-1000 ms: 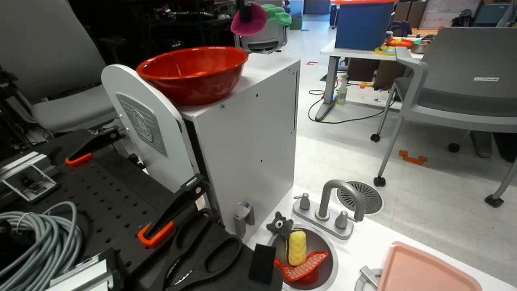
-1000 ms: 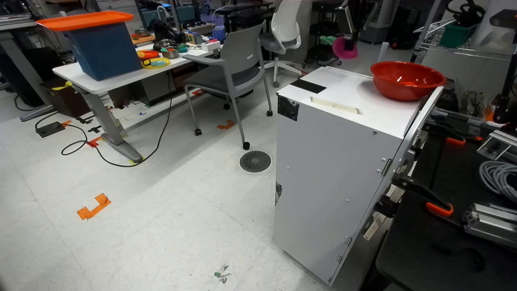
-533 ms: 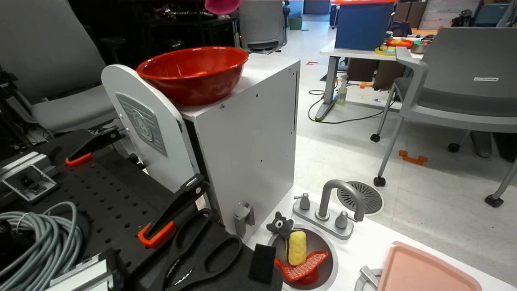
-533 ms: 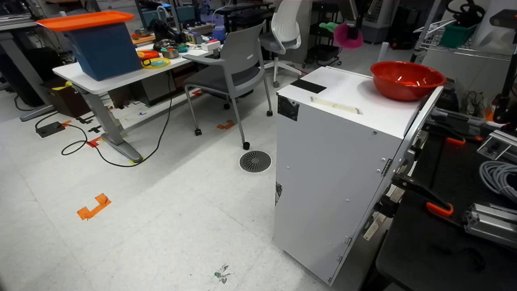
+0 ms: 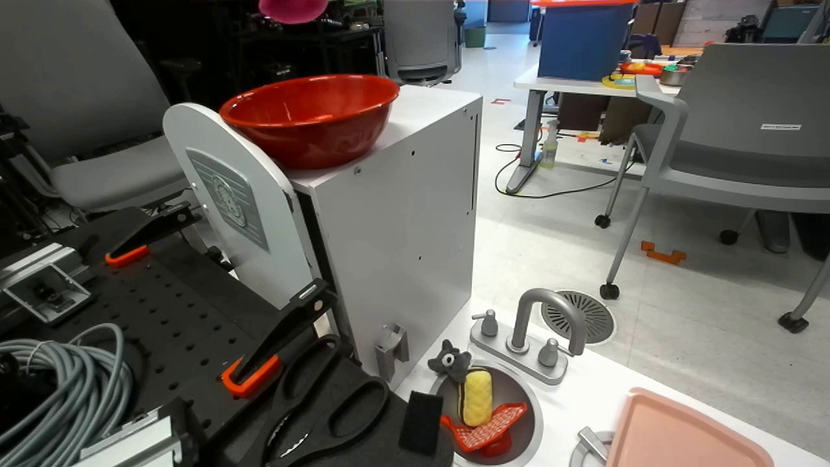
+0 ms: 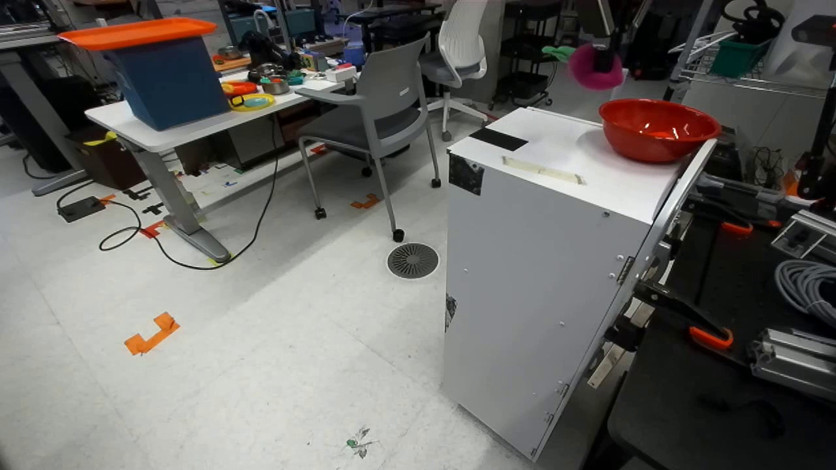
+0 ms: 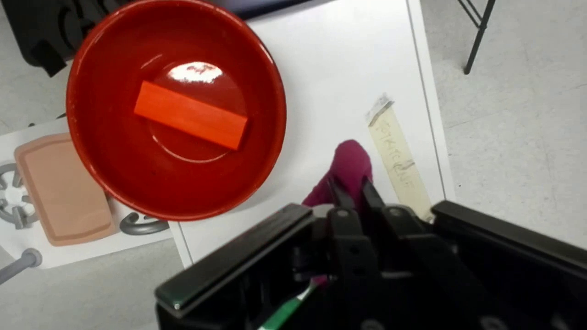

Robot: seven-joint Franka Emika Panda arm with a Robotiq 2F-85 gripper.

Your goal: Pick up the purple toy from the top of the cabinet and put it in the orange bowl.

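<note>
The purple toy (image 7: 351, 158) is a soft magenta piece with a green part that also shows in the wrist view. My gripper (image 7: 354, 187) is shut on it, a finger on either side. In an exterior view the toy (image 6: 591, 70) hangs from the gripper (image 6: 607, 62) above the cabinet top, up and to the left of the bowl. In an exterior view only the toy's lower end (image 5: 293, 9) shows at the top edge. The orange-red bowl (image 7: 266, 151) sits upright on the white cabinet (image 6: 522, 261). It also shows in an exterior view (image 5: 324, 139).
An orange block (image 7: 190, 114) lies in the bowl. The cabinet has a rounded white panel (image 5: 259, 194) beside the bowl. A toy sink (image 5: 532, 434) with a grey faucet (image 5: 551, 298) stands beside the cabinet. A black table (image 5: 188, 311) with clamps and cable adjoins it.
My gripper has carried the toy to the bowl's side: leftward in an exterior view until mostly out of frame, rightward in the opposite exterior view. The bowl has not moved.
</note>
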